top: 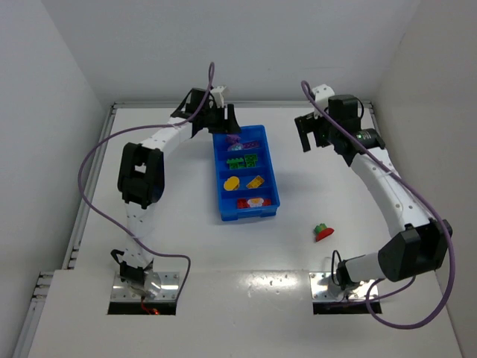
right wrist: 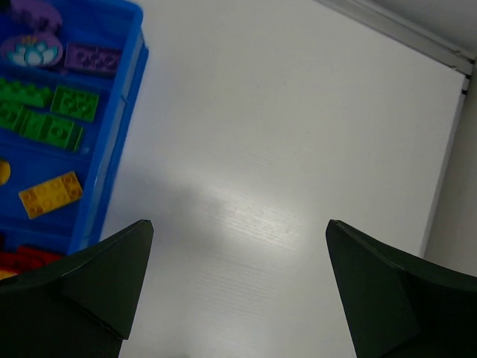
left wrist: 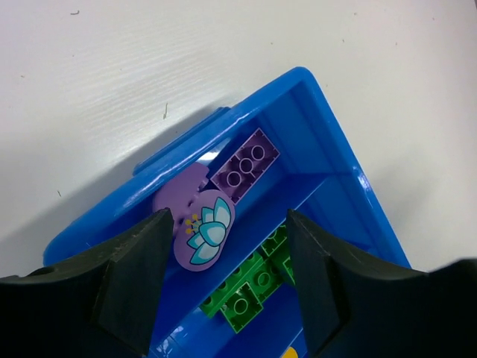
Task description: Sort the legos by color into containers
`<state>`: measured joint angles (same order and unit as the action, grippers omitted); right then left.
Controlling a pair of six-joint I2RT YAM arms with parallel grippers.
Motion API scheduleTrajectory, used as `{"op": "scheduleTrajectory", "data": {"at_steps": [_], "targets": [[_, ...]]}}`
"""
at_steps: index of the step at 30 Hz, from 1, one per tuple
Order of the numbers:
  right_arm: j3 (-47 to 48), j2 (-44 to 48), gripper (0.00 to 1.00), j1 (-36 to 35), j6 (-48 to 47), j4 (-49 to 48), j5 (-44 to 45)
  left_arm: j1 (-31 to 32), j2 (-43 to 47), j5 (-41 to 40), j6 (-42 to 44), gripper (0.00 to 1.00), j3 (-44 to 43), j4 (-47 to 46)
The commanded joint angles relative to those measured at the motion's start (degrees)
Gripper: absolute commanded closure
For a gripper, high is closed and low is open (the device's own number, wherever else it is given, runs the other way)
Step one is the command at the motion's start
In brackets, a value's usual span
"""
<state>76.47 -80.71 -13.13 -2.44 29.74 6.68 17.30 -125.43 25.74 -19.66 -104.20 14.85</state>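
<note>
Tray (top: 219, 179): bright blue, rectangular, mid-bench, long axis running 12 to 6 o'clock, four compartments in a row.
12 o'clock compartment: purple brick (left wrist: 246, 164), studs down, just beside a rounded purple piece (left wrist: 203, 230) with a lotus print.
Second compartment: green bricks (top: 247, 159).
Third compartment: yellow pieces (top: 244, 182).
6 o'clock compartment: red pieces (top: 253, 201).
Loose pieces (top: 322, 233): one red, one green, touching, on the bench at 4 o'clock of the tray, well apart from it.

A white table (top: 186, 246) seen from above. A bright blue tray (top: 221, 183) with cross dividers sits near its middle. One small red and green piece (top: 322, 233) lies loose on the bare surface, apart from the tray, beyond its near right corner. Two arm bases (top: 138, 277) are bolted at the near edge.
</note>
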Motion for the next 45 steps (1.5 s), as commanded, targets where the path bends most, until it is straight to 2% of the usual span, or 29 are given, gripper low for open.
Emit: {"op": "scheduleTrajectory", "data": {"at_steps": [1,3,4,5,7,8,10,12,15,16,18,20,21,22,24,26,27,29,31,34,38,42,45], "targets": [[-2.19,0.64,0.0,1.08,-9.14,4.61,-7.89,0.63,0.7,1.6,1.12,0.32,-2.5,-0.61],[-3.42,1.34,0.02,1.79,-14.68,8.04,-13.95,0.63,3.16,2.12,1.64,0.32,-1.8,-0.61],[-3.43,1.34,0.04,2.48,-16.88,13.54,-18.24,0.63,4.13,2.12,1.64,0.32,-1.79,-0.61],[-3.43,1.34,0.06,2.49,-21.25,16.38,-20.19,0.63,5.27,2.12,1.64,0.32,-1.79,-0.61],[-4.13,2.48,0.07,3.02,-24.09,22.87,-23.45,0.63,8.96,2.65,2.51,0.32,-0.57,-0.61],[-4.13,2.48,0.07,3.02,-26.19,24.39,-23.46,0.63,10.01,4.13,4.61,0.32,-0.56,-0.61],[-6.5,4.32,0.08,3.02,-25.61,23.28,-19.63,0.63,12.13,14.39,9.0,0.32,-1.08,2.97],[-9.48,6.43,0.08,4.24,-19.82,19.42,-13.05,0.63,13.36,24.57,17.17,0.32,-1.09,9.71],[-12.04,9.6,0.03,5.73,-6.48,10.54,-2.85,2.65,14.86,31.46,28.95,0.32,0.49,17.81],[-12.04,9.6,0.03,6.61,-3.22,9.73,3.89,3.26,14.86,33.92,31.76,0.32,0.49,23.24],[-11.43,7.68,0.01,10.91,3.02,10.69,7.02,6.42,13.29,33.94,42.21,0.32,-0.12,29.5],[-11.43,7.67,0.01,15.47,5.94,12.09,7.64,11.93,10.4,31.32,54.3,0.32,-3.61,42.57],[-10.91,7.67,0.01,16.8,5.95,12.8,7.65,14.14,10.38,29.65,54.38,0.32,-4.33,42.63],[-10.38,7.15,0.01,18.21,6.74,13.67,7.65,16.34,9.16,26.33,59.42,0.32,-4.34,44.8],[-8.8,5.48,0.0,23.11,7.96,15.69,7.65,21.52,9.15,24.81,62.71,0.32,-2.34,43.52],[-6.78,4.16,0.0,27.43,9.2,17.37,6.43,23.91,9.15,24.8,62.73,0.33,0.91,36.94],[-6.07,3.46,0.0,32.32,9.81,19.2,5.46,25.75,8.54,24.8,61.86,0.33,0.93,34.57],[-4.93,1.52,0.0,37.1,10.87,20.36,3.27,27.52,5.82,24.8,60.62,0.35,0.93,29.2],[-4.4,0.91,0.0,42.55,11.49,21.06,-0.95,29.8,3.27,26.38,60.62,0.36,-2.66,26.21],[-3.69,0.9,0.0,45.46,11.49,21.59,-5.09,32.62,-1.22,28.14,59.22,0.37,-7.5,22.86],[-3.69,2.65,0.0,47.57,10.87,22.64,-10.54,35.61,-3.85,28.76,57.45,0.38,-8.03,12.95],[-4.31,4.85,0.0,49.68,10.87,22.65,-12.82,37.98,-6.23,32.87,62.71,0.36,-8.03,10.47],[-4.31,5.38,0.0,51.26,10.35,23.7,-13.97,39.47,-7.81,32.89,63.6,0.33,-8.03,9.93]]}}
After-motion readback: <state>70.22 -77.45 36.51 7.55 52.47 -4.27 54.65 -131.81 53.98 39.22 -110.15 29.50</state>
